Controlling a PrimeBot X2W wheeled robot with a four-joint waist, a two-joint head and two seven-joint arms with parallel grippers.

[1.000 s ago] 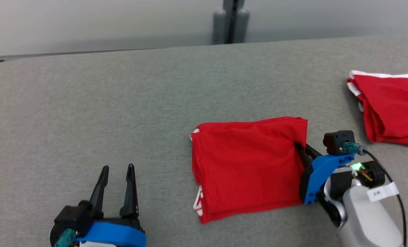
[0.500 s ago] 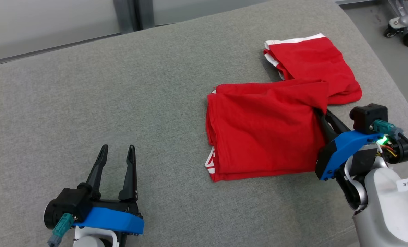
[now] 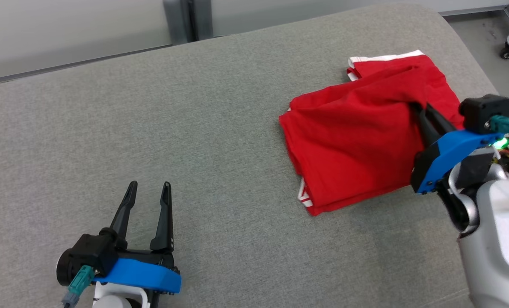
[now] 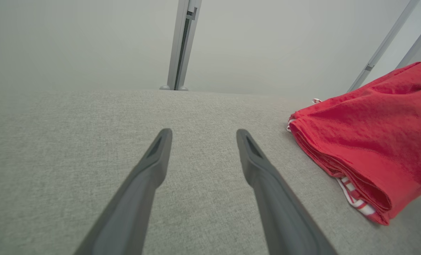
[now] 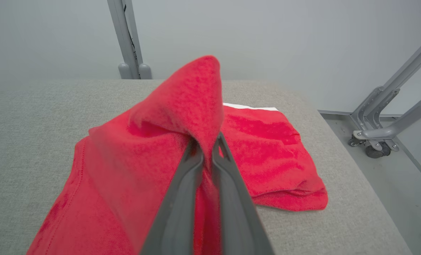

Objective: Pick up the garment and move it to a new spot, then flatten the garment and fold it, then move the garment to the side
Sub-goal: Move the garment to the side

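My left tool (image 3: 148, 185) is released, fingers apart, over the grey fabric-covered counter (image 3: 194, 128) well left of the folded red cloth garment with white trim (image 3: 348, 145), whose raised right edge my right tool (image 3: 423, 113) is clenched on, with a second red folded garment (image 3: 391, 65) just beyond it.

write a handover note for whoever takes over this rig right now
Left gripper: open, empty, low over the grey table, apart from the cloth.
Right gripper: shut on the right edge of the folded red garment; that edge is lifted, the rest lies on the table.
Second folded red garment, with white trim, lies just beyond it near the table's right end.
Done: the garment looks folded.
Left: probably set it down at the side, release and pull the arm clear.
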